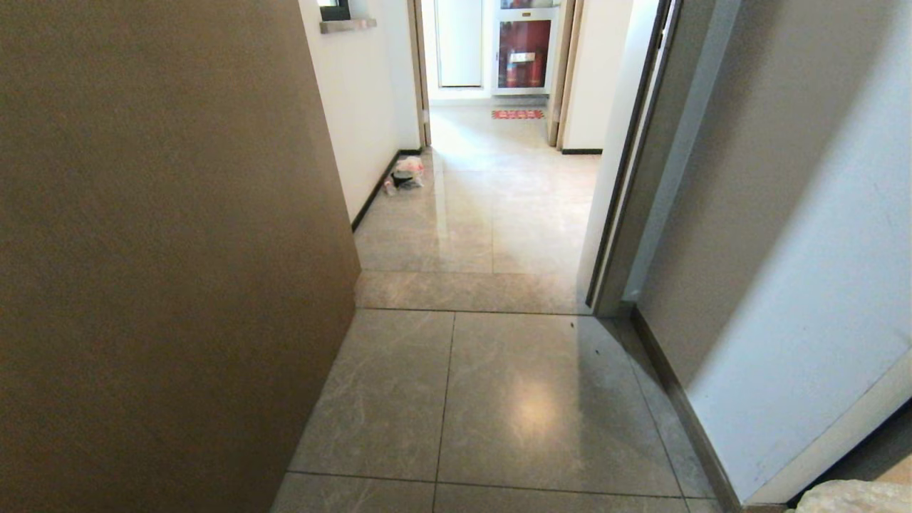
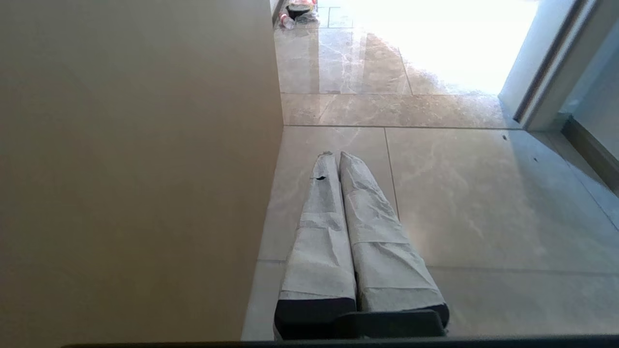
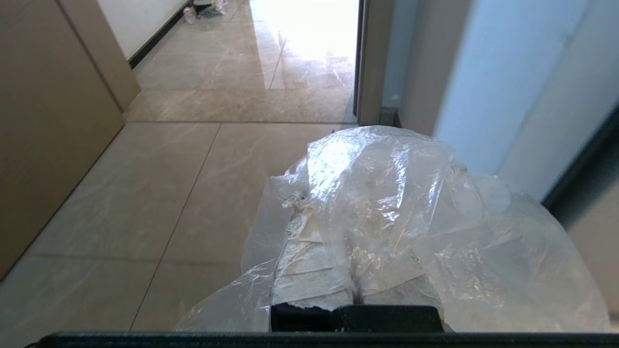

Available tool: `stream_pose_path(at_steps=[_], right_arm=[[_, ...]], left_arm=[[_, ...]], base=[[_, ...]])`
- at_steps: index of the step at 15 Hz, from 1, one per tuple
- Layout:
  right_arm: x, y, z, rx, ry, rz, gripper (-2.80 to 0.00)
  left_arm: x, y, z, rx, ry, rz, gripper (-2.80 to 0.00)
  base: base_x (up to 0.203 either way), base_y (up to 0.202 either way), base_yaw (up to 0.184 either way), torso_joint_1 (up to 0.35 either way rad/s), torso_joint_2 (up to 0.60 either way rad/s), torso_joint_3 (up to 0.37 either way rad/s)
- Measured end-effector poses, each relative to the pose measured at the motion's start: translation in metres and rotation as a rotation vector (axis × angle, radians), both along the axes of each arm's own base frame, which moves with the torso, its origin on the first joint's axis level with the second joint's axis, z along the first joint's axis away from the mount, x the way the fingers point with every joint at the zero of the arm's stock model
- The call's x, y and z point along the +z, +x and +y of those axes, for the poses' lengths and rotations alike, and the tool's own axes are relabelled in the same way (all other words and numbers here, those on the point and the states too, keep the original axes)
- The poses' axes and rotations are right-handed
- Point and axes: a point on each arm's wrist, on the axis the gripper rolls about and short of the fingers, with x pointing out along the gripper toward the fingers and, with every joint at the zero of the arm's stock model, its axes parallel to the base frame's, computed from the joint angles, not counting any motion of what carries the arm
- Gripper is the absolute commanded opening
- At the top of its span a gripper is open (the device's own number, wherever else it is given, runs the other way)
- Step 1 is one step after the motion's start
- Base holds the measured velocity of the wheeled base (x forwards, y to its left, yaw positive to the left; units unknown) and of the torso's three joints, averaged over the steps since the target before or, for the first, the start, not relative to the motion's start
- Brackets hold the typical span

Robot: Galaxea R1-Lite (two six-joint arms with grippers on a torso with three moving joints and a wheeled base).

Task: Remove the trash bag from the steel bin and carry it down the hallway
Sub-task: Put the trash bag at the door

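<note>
Head view looks down the hallway [image 1: 499,370], grey-beige marbled tiles running away from the robot. Going left to right: a big flat brown panel [image 1: 164,249] fills the whole left side, then a pale wall with dark skirting [image 1: 374,196]. Down against that skirting sits a small heap of stuff on the floor [image 1: 407,173], something dark with pale plastic over it, plus a small bottle-like thing just beside it; too far off to say what it really is. Past that, a doorway and a red patterned mat [image 1: 517,114] at the far end, with a red-fronted cabinet [image 1: 524,53] behind it. On the right there's a door frame [image 1: 627,185] and a pale wall. In the bottom right corner a bit of crinkly plastic pokes into view.

Left wrist view: the left tool [image 2: 336,154] is empty, its two wrapped fingers [image 2: 319,227] pressed together tip to tip, pointing out over the tiles right beside the brown panel.

Right wrist view: the right tool [image 3: 338,227] has its fingers closed together, and the trash bag [image 3: 411,212] is draped right over them, clear crinkly plastic bunched up across the fingers and spilling out to both sides. So the bag is out here over the hallway tiles, up on the right tool, near the right-hand wall.
</note>
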Motion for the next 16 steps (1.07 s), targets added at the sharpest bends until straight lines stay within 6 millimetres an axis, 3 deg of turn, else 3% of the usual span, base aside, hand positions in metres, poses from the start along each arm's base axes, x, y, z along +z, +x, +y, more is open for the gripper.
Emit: stream_pose_path(at_steps=[16], right_arm=[[0.0, 0.0, 0.0, 0.0, 0.0, 0.0, -2.8]], left_arm=[[0.0001, 0.0, 0.0, 0.0, 0.0, -0.001, -2.8]], base=[[0.192, 0.0, 0.001, 0.003, 0.0, 0.003]])
